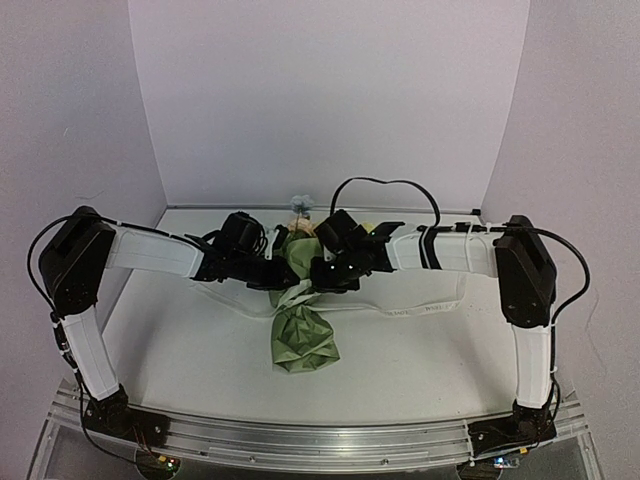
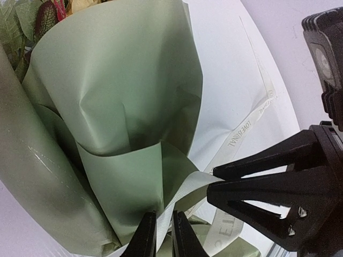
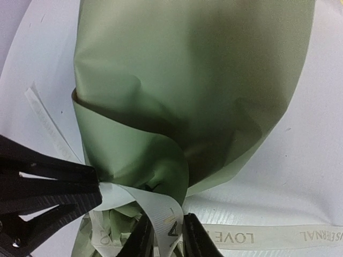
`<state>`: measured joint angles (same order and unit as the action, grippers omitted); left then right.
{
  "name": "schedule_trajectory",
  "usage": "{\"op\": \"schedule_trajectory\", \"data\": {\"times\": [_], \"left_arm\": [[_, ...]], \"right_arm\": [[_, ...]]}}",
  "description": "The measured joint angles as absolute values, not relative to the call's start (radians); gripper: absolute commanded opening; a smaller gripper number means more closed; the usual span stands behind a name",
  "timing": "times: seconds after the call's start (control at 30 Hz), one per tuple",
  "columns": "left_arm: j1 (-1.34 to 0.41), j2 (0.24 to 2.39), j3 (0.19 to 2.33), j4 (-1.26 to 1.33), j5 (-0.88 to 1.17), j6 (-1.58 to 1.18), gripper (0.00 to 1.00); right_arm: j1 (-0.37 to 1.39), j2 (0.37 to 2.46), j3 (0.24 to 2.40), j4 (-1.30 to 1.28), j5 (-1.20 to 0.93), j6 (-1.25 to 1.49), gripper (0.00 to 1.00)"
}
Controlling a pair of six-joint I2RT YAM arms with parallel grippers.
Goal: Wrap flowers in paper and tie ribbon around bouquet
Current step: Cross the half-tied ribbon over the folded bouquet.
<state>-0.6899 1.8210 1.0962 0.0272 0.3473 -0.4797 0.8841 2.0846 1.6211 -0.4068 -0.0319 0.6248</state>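
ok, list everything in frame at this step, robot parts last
bouquet: one, olive-green paper cone, lying mid-table between the two grippers
flowers: small bunch, pale yellow plus one grey-blue, poking out of the cone's far end
ribbon: one, cream with dark lettering, at the cone's waist, the rest trailing right across the table
table: one, white, under everything
left gripper: one, black, shut on ribbon beside the cone
right gripper: one, black, shut on ribbon beside the cone
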Motion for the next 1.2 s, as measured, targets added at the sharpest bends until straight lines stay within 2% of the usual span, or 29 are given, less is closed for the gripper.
{"op": "schedule_trajectory", "data": {"times": [0.03,0.2,0.4,0.83,0.97,1.07,1.2], "left_arm": [[-0.69,1.821,1.096,0.027,0.347,-0.48,0.14],[-0.68,1.82,1.098,0.027,0.348,-0.484,0.2],[-0.642,1.799,1.097,0.027,0.361,-0.488,0.22],[-0.63,1.838,1.098,0.029,0.433,-0.501,0.13],[-0.635,1.844,1.096,0.037,0.442,-0.517,0.24],[-0.636,1.826,1.076,0.065,0.412,-0.535,0.39],[-0.636,1.794,1.061,0.077,0.366,-0.54,0.46]], "right_arm": [[0.884,2.085,1.621,-0.407,-0.035,0.622,0.0],[0.884,2.085,1.625,-0.419,-0.005,0.607,0.0],[0.881,2.085,1.661,-0.43,0.107,0.602,0.0],[0.866,2.085,1.717,-0.403,0.24,0.604,0.0],[0.862,2.085,1.711,-0.392,0.242,0.608,0.0],[0.859,2.077,1.661,-0.341,0.238,0.611,0.0],[0.858,2.071,1.596,-0.315,0.224,0.613,0.0]]}}
